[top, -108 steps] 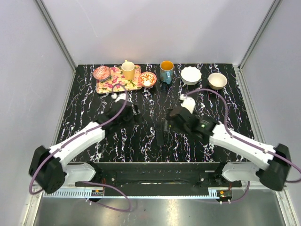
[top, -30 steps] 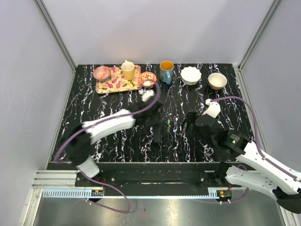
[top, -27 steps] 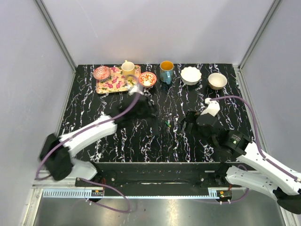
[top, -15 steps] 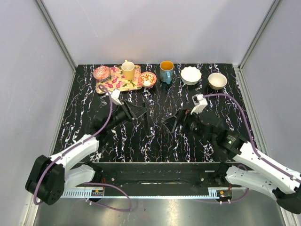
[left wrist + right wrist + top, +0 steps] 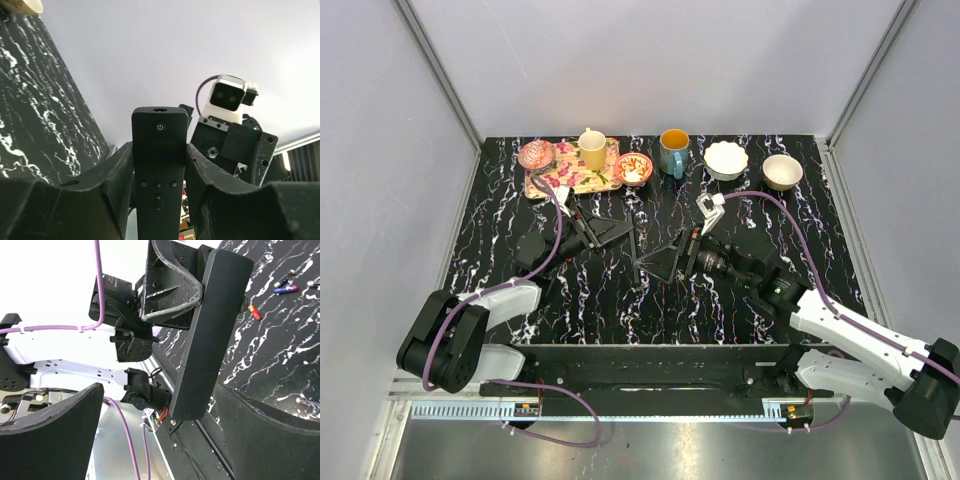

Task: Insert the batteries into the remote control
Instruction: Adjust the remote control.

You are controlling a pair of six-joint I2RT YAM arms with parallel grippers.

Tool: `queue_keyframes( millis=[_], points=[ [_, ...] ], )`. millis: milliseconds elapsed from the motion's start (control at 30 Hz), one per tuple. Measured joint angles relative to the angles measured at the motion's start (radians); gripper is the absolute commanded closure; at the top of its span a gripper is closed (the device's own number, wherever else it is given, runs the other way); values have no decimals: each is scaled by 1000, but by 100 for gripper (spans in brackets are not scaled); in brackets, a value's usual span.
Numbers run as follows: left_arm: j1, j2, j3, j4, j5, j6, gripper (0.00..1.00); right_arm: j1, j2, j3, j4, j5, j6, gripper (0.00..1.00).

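My left gripper [image 5: 160, 148] is shut on the remote control [image 5: 159, 170], a slim black bar held on edge above the table, with its button face toward the left wrist camera. From above, the left gripper [image 5: 628, 242] and the remote control [image 5: 636, 264] sit mid-table. My right gripper [image 5: 662, 262] faces them from the right. In the right wrist view the remote control [image 5: 212, 335] shows its plain back, clamped higher up by the left gripper [image 5: 170, 285]. Its lower end hangs between the wide-open fingers of my right gripper [image 5: 160, 405], touching neither. The batteries are on the table.
Along the back edge stand a floral tray [image 5: 552, 182] with a yellow cup [image 5: 592, 150], a pink bowl [image 5: 536, 155], a patterned bowl [image 5: 633, 168], a teal mug [image 5: 673, 152] and two white bowls [image 5: 726, 160]. Tiny coloured bits [image 5: 283, 288] lie on the marbled table [image 5: 790, 230].
The left gripper carried the remote up and turned it on edge. The right arm swung left, bringing its open jaws around the remote's lower end.
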Motion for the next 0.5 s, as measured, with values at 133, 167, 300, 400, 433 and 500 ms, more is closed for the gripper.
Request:
queue_keyframes(
  millis=[133, 167, 300, 400, 433, 500],
  points=[
    [0, 0, 26, 32, 10, -38, 100, 0, 37, 0, 48, -37, 2, 8],
    [0, 0, 39, 39, 10, -47, 100, 0, 41, 0, 50, -40, 2, 8],
    [0, -2, 58, 53, 11, -63, 100, -1, 84, 0, 50, -49, 2, 11],
    [0, -5, 59, 54, 13, -69, 100, -1, 106, 0, 50, -50, 2, 15],
    [0, -6, 58, 54, 13, -70, 100, -1, 112, 0, 53, -50, 3, 16],
    [0, -7, 58, 54, 13, -71, 100, -1, 120, 0, 68, -52, 6, 20]
  ],
)
